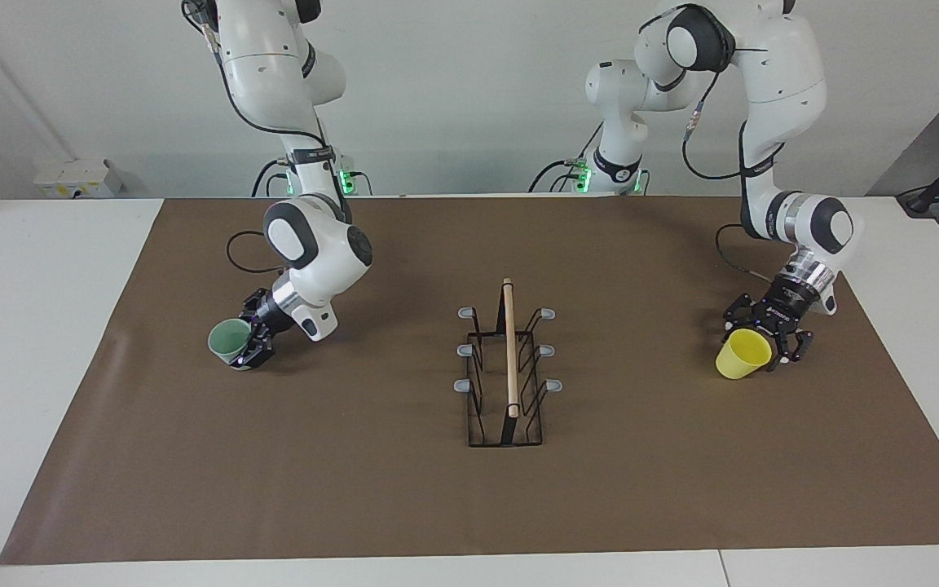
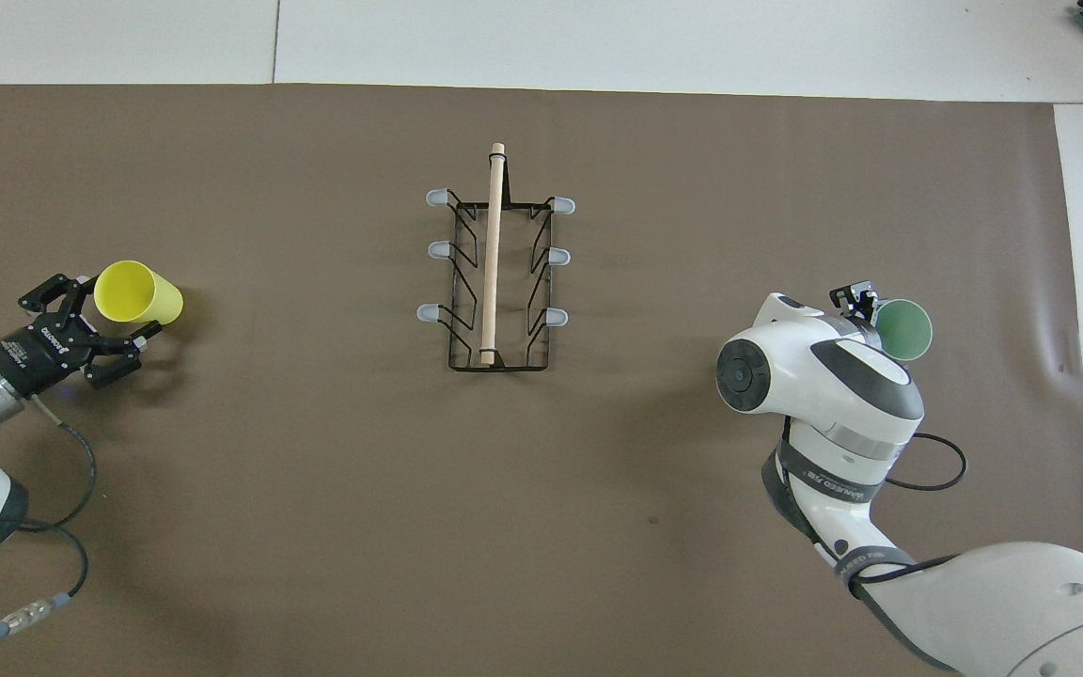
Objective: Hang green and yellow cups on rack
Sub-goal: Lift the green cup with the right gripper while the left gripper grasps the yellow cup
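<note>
Rack (image 1: pixel 507 371) at mat centre, all prongs bare. Toward the left arm's end from rack: left gripper (image 1: pixel 765 338) open around yellow cup (image 1: pixel 742 355). Toward the right arm's end from rack: right gripper (image 1: pixel 251 342) closing on green cup (image 1: pixel 229 340).

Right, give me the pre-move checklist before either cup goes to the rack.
1. Left gripper shut on the bright yellow tapered plastic cup: not yet, still open.
2. Right gripper shut on the pale mint green plastic cup: not yet, still closing.
3. Black wire rack with wooden rod handle upright at mid-table: ok.
4. All six grey-tipped prongs free: ok.
5. Grip firmness: cannot tell yet.
</note>
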You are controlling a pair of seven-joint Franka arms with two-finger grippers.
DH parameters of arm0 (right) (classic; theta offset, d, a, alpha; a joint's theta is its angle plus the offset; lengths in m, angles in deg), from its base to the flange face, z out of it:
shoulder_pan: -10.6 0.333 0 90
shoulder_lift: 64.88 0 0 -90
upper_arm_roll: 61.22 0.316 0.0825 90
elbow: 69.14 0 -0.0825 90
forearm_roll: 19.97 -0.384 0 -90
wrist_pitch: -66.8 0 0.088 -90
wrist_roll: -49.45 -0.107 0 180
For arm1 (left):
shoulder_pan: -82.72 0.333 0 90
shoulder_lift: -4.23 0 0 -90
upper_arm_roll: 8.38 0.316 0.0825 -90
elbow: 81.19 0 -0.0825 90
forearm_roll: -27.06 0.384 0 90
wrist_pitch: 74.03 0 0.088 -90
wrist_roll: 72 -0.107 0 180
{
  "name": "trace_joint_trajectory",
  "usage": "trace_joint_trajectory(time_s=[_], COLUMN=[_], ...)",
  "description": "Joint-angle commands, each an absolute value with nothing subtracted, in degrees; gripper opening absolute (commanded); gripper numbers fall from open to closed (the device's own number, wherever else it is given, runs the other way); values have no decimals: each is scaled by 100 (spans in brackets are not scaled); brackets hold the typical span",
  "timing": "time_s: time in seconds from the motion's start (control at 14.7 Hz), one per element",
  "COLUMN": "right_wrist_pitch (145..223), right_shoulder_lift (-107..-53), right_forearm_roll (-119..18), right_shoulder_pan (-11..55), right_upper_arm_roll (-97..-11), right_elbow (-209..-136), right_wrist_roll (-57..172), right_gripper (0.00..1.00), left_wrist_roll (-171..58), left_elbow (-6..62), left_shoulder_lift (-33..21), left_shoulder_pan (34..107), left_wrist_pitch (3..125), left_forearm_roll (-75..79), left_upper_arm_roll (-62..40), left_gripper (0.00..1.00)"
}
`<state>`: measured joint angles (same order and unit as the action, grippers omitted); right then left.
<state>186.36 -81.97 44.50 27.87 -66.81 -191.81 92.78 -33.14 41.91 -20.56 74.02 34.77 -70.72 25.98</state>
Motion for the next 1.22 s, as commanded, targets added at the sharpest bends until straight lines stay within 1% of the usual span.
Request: trace_joint_trajectory(time_s=[0.0,0.2,0.41,0.68,0.81,0.88,0.95,1.02,1.09,1.15], right_wrist_pitch=[18502,18598,18651,18791,19001,19055,19125,19169,19213,19326], right_shoulder_lift=[-8210,-8053,-7728,-7490,-7376,-7341,-7279,-7235,-7122,-7034], right_forearm_roll=[4507,3491,2393,890,55,-263,-675,-1105,-1649,-2150], right_shoulder_pan=[2792,2626,2309,2212,2203,2177,2159,2176,2203,2229], right_upper_arm_roll=[-6658,-6649,-6631,-6631,-6640,-6631,-6631,-6631,-6631,-6623], right_elbow=[-19079,-18842,-18683,-18455,-18358,-18340,-18279,-18235,-18234,-18243], right_wrist_roll=[8997,9041,9216,9514,9726,9840,9945,10129,10322,10481], right_gripper=[0,0,0,0,0,0,0,0,0,0], left_wrist_roll=[-3464,-3482,-3473,-3456,-3447,-3447,-3438,-3421,-3420,-3420], left_elbow=[4396,4388,4343,4370,4370,4370,4370,4370,4370,4370], left_shoulder_lift=[-1880,-1871,-1854,-1775,-1775,-1775,-1775,-1775,-1775,-1766], left_shoulder_pan=[7314,7297,7279,7288,7288,7288,7288,7288,7288,7297], left_wrist_pitch=[3890,4039,4523,4602,4629,4629,4629,4638,4629,4620], left_forearm_roll=[-7251,-7383,-7462,-7462,-7462,-7462,-7462,-7471,-7471,-7471], left_upper_arm_roll=[2432,2309,2018,2009,2009,2009,2009,2009,2000,2009], left_gripper=[100,100,100,100,100,98,92,79,69,55])
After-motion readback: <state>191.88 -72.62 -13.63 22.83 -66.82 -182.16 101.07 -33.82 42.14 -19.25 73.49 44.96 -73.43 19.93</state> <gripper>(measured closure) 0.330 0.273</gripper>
